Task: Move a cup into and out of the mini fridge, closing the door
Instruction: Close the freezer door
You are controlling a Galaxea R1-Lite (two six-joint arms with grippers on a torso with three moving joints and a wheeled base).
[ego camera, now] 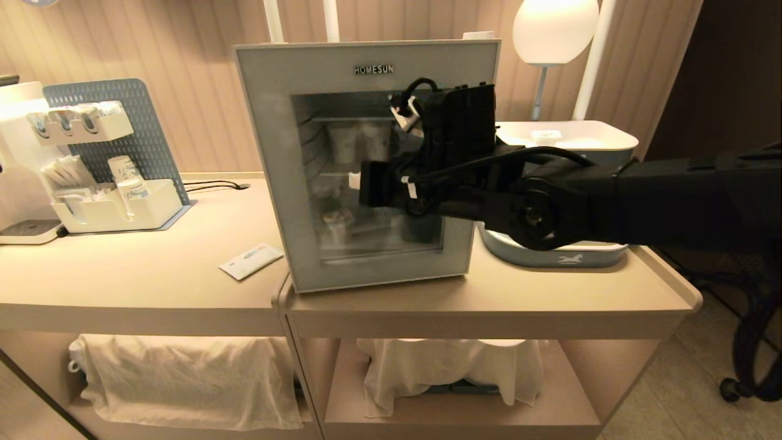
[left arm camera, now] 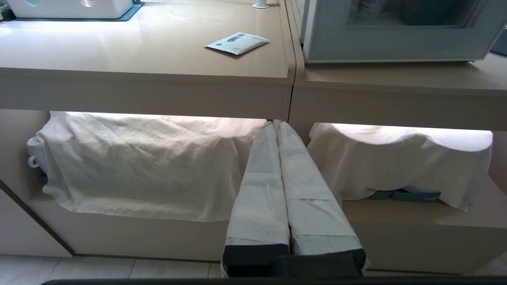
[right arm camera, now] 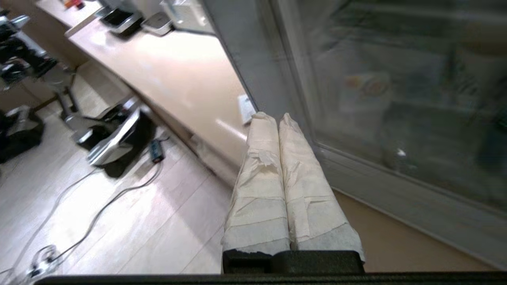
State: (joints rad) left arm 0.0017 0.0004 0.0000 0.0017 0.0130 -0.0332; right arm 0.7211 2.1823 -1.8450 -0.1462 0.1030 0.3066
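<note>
The mini fridge (ego camera: 366, 58) stands on the counter, and its door (ego camera: 275, 183) is slightly ajar. Behind the dark glass (right arm camera: 396, 118), a small tub with orange marks on its lid, the cup (ego camera: 337, 219) (right arm camera: 366, 86), sits low inside. My right arm reaches across the door from the right. The right gripper (ego camera: 357, 181) (right arm camera: 274, 116) is shut and empty, its taped fingers close to the glass, pointing towards the door's left edge. My left gripper (left arm camera: 277, 124) is shut and empty, and hangs low before the counter's lower shelf.
A flat white sachet (ego camera: 251, 260) (left arm camera: 237, 42) lies on the counter left of the fridge. Further left stand an organiser with paper cups (ego camera: 122, 177) and a white drinks machine (ego camera: 18, 153). A white lidded tub (ego camera: 568, 140) sits right of the fridge. Cloths (ego camera: 183, 379) cover the lower shelves.
</note>
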